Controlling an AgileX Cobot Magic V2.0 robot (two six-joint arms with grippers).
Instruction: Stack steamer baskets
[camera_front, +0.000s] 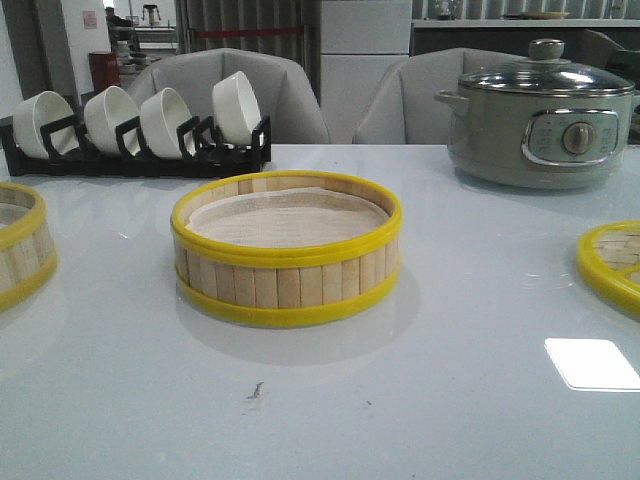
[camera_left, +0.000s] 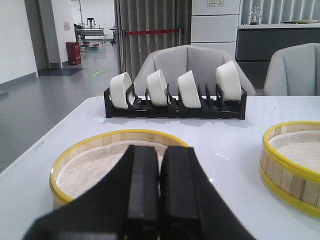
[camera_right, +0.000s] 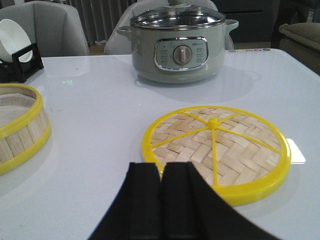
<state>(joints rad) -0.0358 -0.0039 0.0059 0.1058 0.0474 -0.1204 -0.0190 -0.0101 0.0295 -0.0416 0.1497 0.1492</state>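
One steamer basket (camera_front: 286, 250) stands at the middle of the table, its pale liner showing inside. A second steamer basket (camera_front: 20, 245) sits at the left edge, cut off by the front view. In the left wrist view my left gripper (camera_left: 160, 150) is shut and empty, hovering over the near rim of that left basket (camera_left: 90, 142), with the middle basket (camera_left: 295, 170) off to one side. My right gripper (camera_right: 163, 167) is shut on nothing, just short of the flat woven lid (camera_right: 215, 150). Neither gripper shows in the front view.
A grey electric pot (camera_front: 540, 125) with a glass lid stands at the back right. A black rack of white bowls (camera_front: 135, 130) lines the back left. The woven lid (camera_front: 610, 262) lies at the right edge. Grey chairs stand behind the table.
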